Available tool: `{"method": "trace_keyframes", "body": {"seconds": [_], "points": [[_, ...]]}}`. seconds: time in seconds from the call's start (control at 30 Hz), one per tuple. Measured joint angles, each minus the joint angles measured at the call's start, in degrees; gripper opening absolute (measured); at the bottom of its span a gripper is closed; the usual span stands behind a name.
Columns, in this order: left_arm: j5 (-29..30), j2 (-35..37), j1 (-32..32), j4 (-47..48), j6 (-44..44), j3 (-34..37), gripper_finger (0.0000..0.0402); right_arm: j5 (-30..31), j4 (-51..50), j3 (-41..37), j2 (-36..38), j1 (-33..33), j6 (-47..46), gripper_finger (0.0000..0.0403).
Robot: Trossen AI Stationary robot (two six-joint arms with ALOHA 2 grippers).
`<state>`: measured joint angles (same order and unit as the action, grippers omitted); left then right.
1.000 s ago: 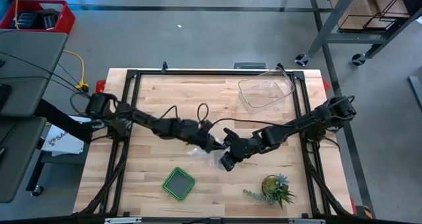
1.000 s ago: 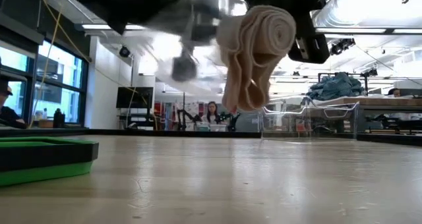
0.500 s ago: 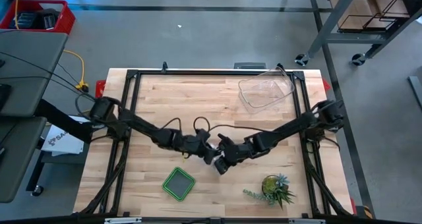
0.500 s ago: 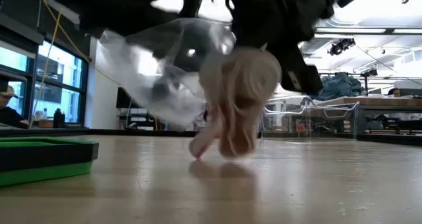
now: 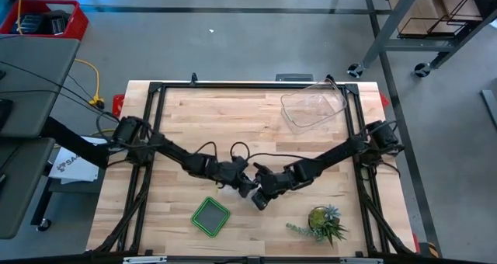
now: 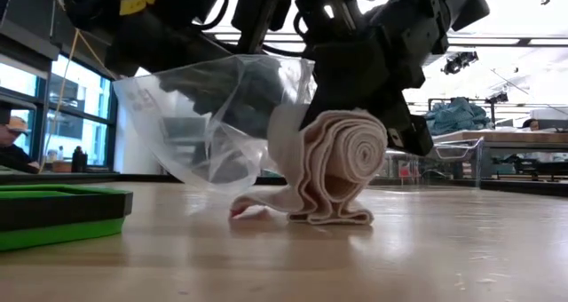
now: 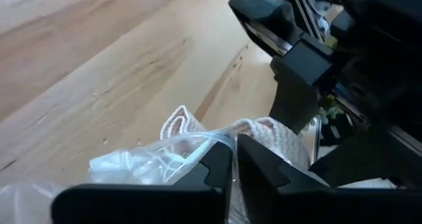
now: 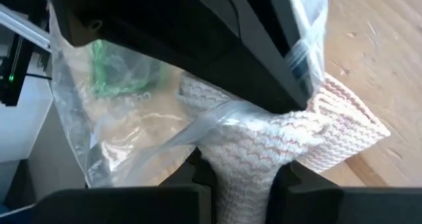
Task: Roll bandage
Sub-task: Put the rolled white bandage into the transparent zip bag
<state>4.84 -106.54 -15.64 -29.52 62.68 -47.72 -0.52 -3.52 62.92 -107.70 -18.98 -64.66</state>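
Note:
The bandage (image 6: 342, 169) is a loose roll of whitish gauze near the table's middle, with its spiral end facing the near edge. Its slack lower loops and a short tail (image 6: 257, 204) lie on the wood. My right gripper (image 5: 258, 199) comes down on the roll from above and is shut on it. A crinkly clear plastic bag (image 6: 209, 115) hangs beside the roll, and its film drapes across the gauze (image 8: 217, 118). My left gripper (image 5: 247, 185) is shut on that bag. My left gripper pinches a bunched edge of the clear bag (image 7: 221, 141) between its two fingers, slanting down from the table's left. The bag hangs slack below the fingers, next to the bandage. My right gripper pinches the upper part of the bandage roll (image 8: 241, 161) between its two fingers, slanting down from the table's right. The roll sits on its side with its lower loops (image 6: 333, 215) on the table.
A green tray (image 5: 210, 216) lies toward the near edge, left of the grippers, and a potted plant (image 5: 322, 221) lies near right. A clear plastic tub (image 5: 312, 107) stands far right. People show in the room beyond the table.
Both grippers have come down and a little toward the near edge, staying shut. The bandage hung clear of the table a second ago. Now its lower loops and tail rest on the wood. The bag has come down with it and hangs beside it.

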Motion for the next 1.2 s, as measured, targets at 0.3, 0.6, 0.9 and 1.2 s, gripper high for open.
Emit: {"method": "trace_keyframes", "body": {"seconds": [0.3,0.6,0.9,1.2], "points": [[-10.9,0.2,2.9,0.5,-4.0,0.0,0.0111,-2.0,0.0,0.0,0.0,0.2,2.2,0.0045],[-13.7,3.8,5.6,6.6,-11.6,0.0,0.0168,-2.1,0.1,0.0,0.0,0.3,3.1,0.0045],[-13.2,8.1,8.1,13.8,-16.5,0.0,0.0199,-3.0,0.0,0.0,0.1,0.3,3.6,0.0045],[-14.5,9.2,6.6,15.0,-13.3,0.0,0.0206,-2.7,0.4,0.0,0.1,1.8,4.5,0.0045]]}}
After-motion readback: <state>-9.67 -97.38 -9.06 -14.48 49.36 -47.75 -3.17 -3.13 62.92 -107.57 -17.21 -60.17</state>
